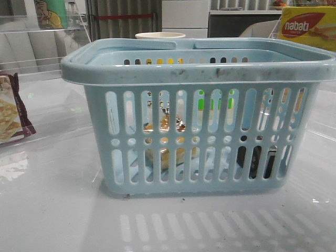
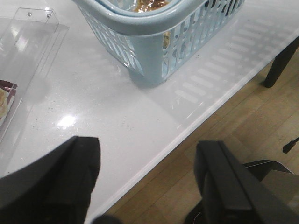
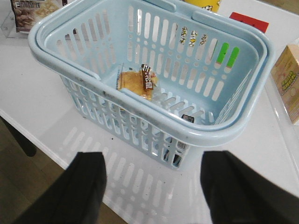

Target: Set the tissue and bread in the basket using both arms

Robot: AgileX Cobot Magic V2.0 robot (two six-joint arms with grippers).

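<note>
Sitting inside the basket [image 3: 154, 116] are both goods, the bread [image 3: 136, 82] on its floor toward 9 o'clock and the tissue [image 1: 257, 160] dark behind the slots at 4 o'clock. Around it, a snack packet [image 1: 11, 110] lies at 9 o'clock, the nabati box [image 1: 307, 26] at 1 o'clock and a cup [image 1: 160, 35] behind the rim. Left gripper [image 2: 149, 182] and right gripper [image 3: 152, 186] both hang with jaws spread wide, holding nothing.

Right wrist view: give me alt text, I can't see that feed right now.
The light-blue basket sits on the white table with the wrapped bread on its floor and a dark pack, likely the tissue, near one corner. The right gripper hangs open and empty.
</note>
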